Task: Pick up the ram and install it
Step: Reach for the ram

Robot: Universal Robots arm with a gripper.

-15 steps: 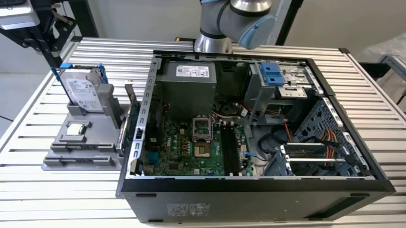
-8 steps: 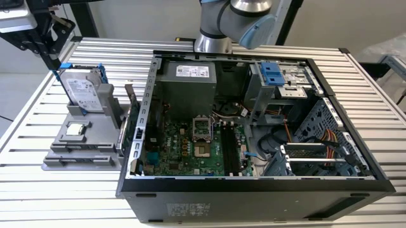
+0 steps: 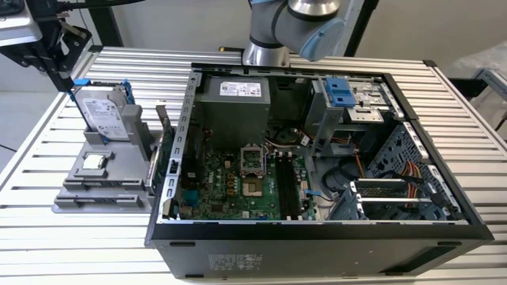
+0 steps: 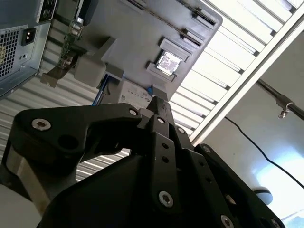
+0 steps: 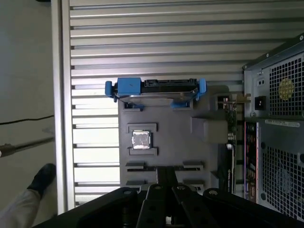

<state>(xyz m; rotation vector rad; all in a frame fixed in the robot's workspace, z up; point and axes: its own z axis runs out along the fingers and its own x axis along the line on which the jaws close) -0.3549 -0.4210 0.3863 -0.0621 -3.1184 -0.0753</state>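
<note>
The claw point(image 5: 166, 175), closed and empty, hangs over the grey holder point(image 5: 175, 128), clear of the ram point(image 3: 163, 124) upright at its edge.

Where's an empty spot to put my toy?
Bare table slats lie between the grey holder and the near edge, and beside the computer case on the exterior view's right. Holder and case interior are crowded.

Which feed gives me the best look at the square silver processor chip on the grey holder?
The first wrist view: it looks squarely down on the processor chip, sitting unobstructed in the grey holder. The exterior view shows it obliquely, toward that view's left. The second wrist view shows it tilted, reflecting light.
</note>
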